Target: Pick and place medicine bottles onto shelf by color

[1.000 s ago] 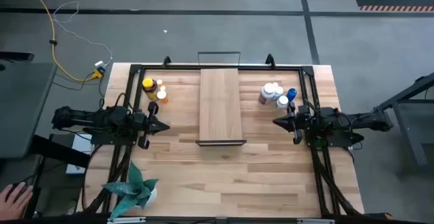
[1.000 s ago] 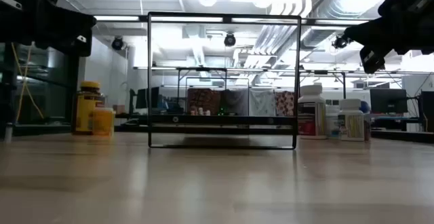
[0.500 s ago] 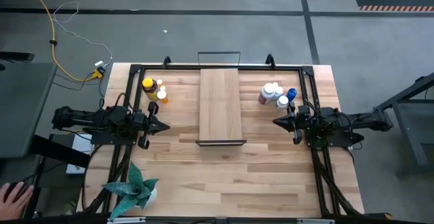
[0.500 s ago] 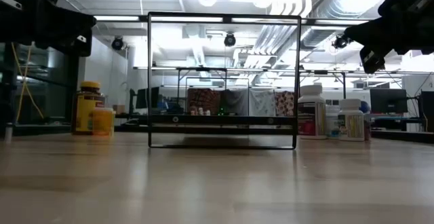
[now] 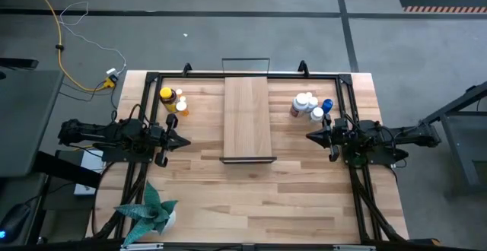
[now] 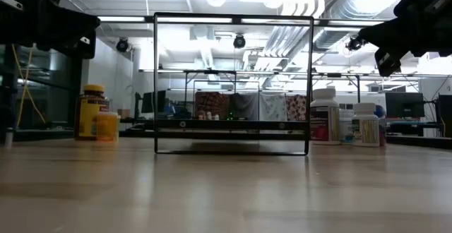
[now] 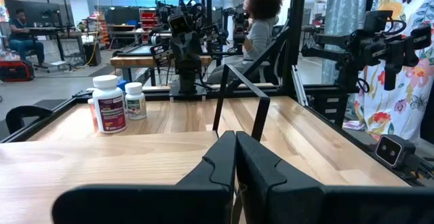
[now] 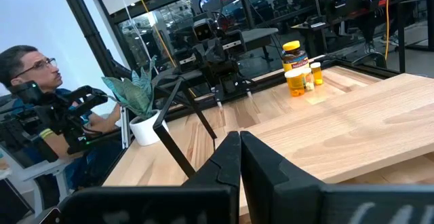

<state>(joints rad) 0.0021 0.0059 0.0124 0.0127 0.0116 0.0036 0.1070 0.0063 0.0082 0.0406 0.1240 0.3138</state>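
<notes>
Both claws sit pinched shut and empty, left gripper (image 5: pixel 185 141) at nine o'clock, right gripper (image 5: pixel 310 136) at three, so reaching unopened risks toppling the huddled white bottles (image 5: pixel 306 105) beside the shelf (image 5: pixel 247 118).

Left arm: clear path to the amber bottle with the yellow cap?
Probably yes. The amber pill bottle with the yellow cap stands on the table just beyond the left gripper, nothing between them. Two small orange bottles crowd its side, and the jaws are shut, so they must open first.
</notes>
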